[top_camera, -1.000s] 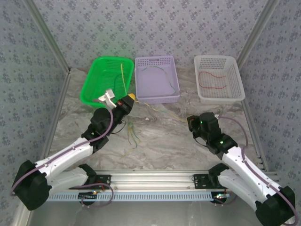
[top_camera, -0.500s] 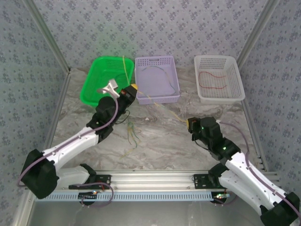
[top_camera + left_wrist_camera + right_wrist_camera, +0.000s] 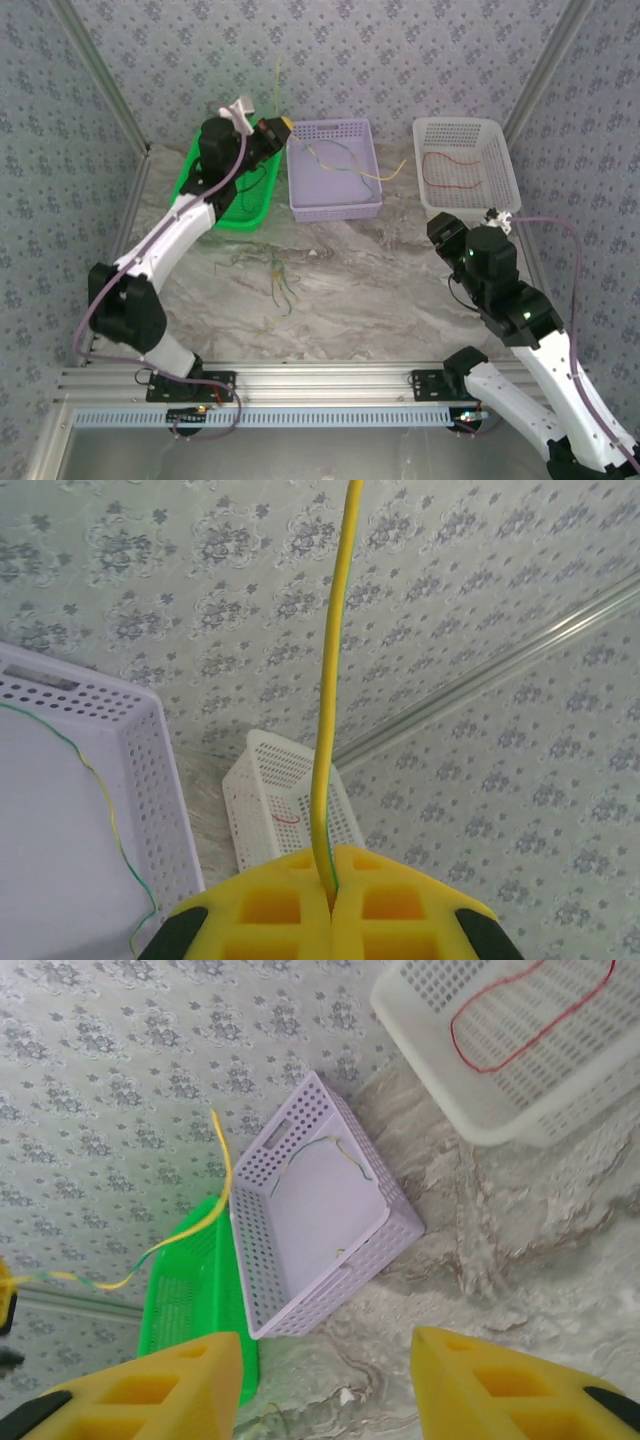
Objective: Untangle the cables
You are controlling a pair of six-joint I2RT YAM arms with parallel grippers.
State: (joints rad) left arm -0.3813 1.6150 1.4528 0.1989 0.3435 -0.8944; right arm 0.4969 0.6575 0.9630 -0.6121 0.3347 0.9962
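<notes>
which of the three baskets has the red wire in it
The white basket, farthest right: a red wire lies in it. None shows in the purple basket or the green basket.

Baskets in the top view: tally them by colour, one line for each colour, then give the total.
Green basket: 1
Lilac basket: 1
White basket: 1
Total: 3

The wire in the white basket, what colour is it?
Red. The wire in the white basket shows best in the right wrist view.
</notes>
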